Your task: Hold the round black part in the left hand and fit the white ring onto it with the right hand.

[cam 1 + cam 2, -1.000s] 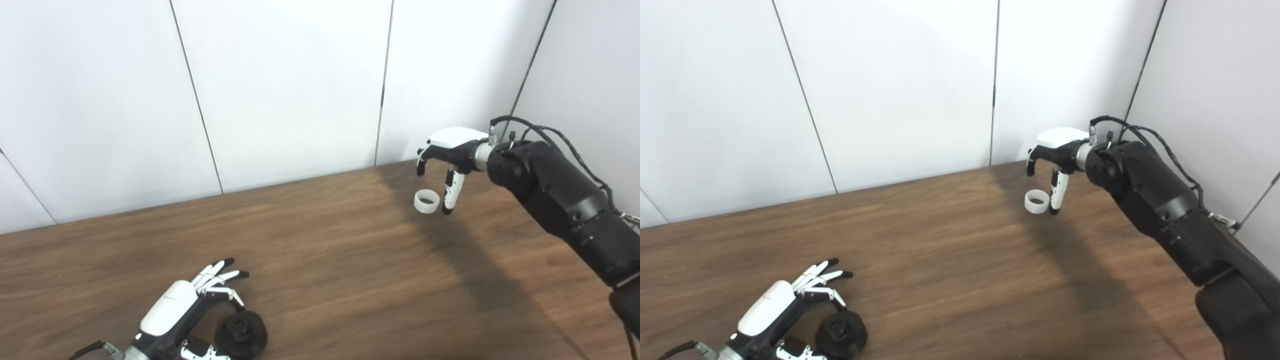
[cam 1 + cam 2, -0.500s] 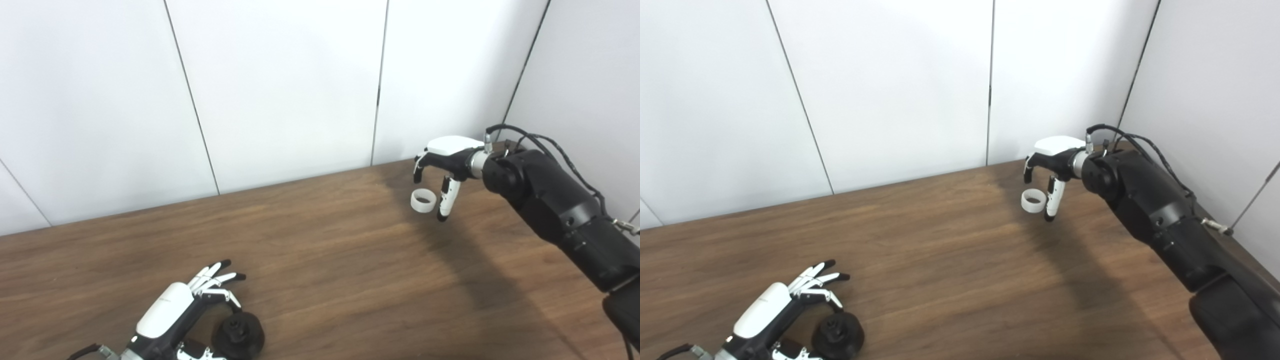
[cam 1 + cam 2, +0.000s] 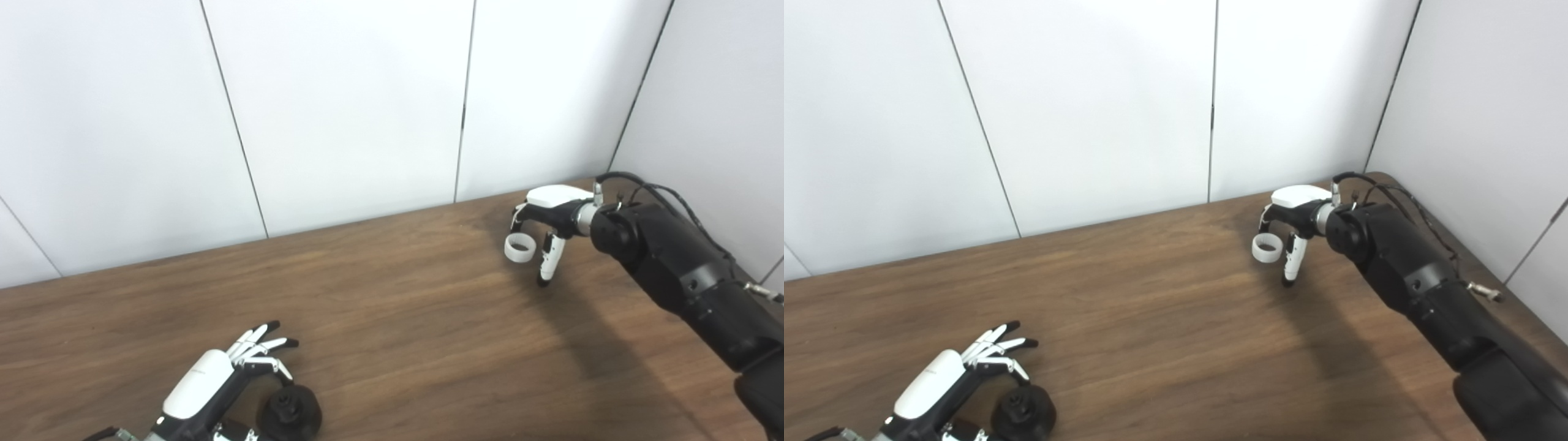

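White ring (image 3: pixel 520 248) lies flat, opening apparently upward, beside right hand (image 3: pixel 548 214).

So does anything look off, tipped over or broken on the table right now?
Nothing stands out. The white ring sits flat near the far right, under the open right hand. The black part is held upright in the left hand. No spill or damage shows.

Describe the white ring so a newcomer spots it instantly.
Start at the far right corner of the wooden table, where the wall panels meet. Under the right hand there lies the white ring, a short open band, the only white loose part; the other part is black.
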### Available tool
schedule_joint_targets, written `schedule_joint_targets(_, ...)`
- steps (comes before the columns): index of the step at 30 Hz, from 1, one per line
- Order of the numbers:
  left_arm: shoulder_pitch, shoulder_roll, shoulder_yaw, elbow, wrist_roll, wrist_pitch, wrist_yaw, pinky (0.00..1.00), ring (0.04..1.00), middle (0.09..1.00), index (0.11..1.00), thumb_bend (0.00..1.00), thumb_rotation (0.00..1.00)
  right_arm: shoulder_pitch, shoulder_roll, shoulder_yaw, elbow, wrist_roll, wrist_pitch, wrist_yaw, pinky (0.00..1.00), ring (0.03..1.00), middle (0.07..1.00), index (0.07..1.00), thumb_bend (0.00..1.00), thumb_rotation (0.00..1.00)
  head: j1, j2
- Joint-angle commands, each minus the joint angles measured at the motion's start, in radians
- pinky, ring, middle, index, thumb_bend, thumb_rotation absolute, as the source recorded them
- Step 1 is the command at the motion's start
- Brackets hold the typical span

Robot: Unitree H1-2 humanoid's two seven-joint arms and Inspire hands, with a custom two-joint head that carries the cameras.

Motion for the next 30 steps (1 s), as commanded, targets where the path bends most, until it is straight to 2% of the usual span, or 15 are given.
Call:
schedule_joint_targets(1,0.043,0.024,-0.008,0.006,0.016,0.014,-0.043,1.0,1.0,0.872,0.481,0.52,0.06,-0.04,-0.022,-0.013,-0.015,0.003,-0.023,-0.036,1.0,1.0,0.929,0.708,1.0,0.16,0.0,0.002)
schedule_joint_targets(9,0.047,0.018,0.004,0.0,0.019,0.014,-0.054,1.0,1.0,0.87,0.481,0.52,0.06,-0.048,-0.018,-0.002,0.005,-0.004,-0.044,-0.043,1.0,1.0,0.932,0.719,0.93,0.26,0.001,0.008)
schedule_joint_targets(20,0.054,0.012,0.018,-0.005,0.026,0.014,-0.066,1.0,1.0,0.87,0.481,0.52,0.06,-0.047,-0.019,-0.007,0.011,0.006,-0.061,-0.065,1.0,1.0,0.925,0.698,0.9,0.26,-0.001,0.005)
schedule_joint_targets(23,0.053,0.014,0.015,-0.005,0.024,0.014,-0.062,1.0,1.0,0.872,0.481,0.52,0.06,-0.052,-0.017,0.002,0.029,-0.014,-0.079,-0.099,1.0,1.0,0.905,0.633,0.89,0.22,0.004,0.009)
schedule_joint_targets(24,0.054,0.015,0.016,-0.008,0.024,0.014,-0.063,1.0,1.0,0.872,0.481,0.52,0.06,-0.055,-0.016,0.007,0.038,-0.022,-0.087,-0.111,1.0,1.0,0.894,0.549,0.67,0.18,0.004,0.013)
schedule_joint_targets(25,0.055,0.017,0.017,-0.012,0.02,0.014,-0.062,1.0,1.0,0.871,0.481,0.52,0.06,-0.058,-0.015,0.01,0.045,-0.025,-0.096,-0.124,1.0,1.0,0.882,0.519,0.6,0.16,0.001,0.012)
schedule_joint_targets(27,0.058,0.018,0.02,-0.017,0.016,0.014,-0.064,1.0,1.0,0.866,0.481,0.52,0.06,-0.06,-0.014,0.013,0.053,-0.028,-0.108,-0.143,1.0,0.996,0.857,0.494,0.55,0.14,0.003,0.016)
schedule_joint_targets(30,0.062,0.022,0.028,-0.025,0.014,0.014,-0.066,1.0,1.0,0.865,0.481,0.52,0.06,-0.066,-0.013,0.021,0.061,-0.043,-0.121,-0.158,1.0,0.991,0.835,0.484,0.53,0.14,0.001,0.019)
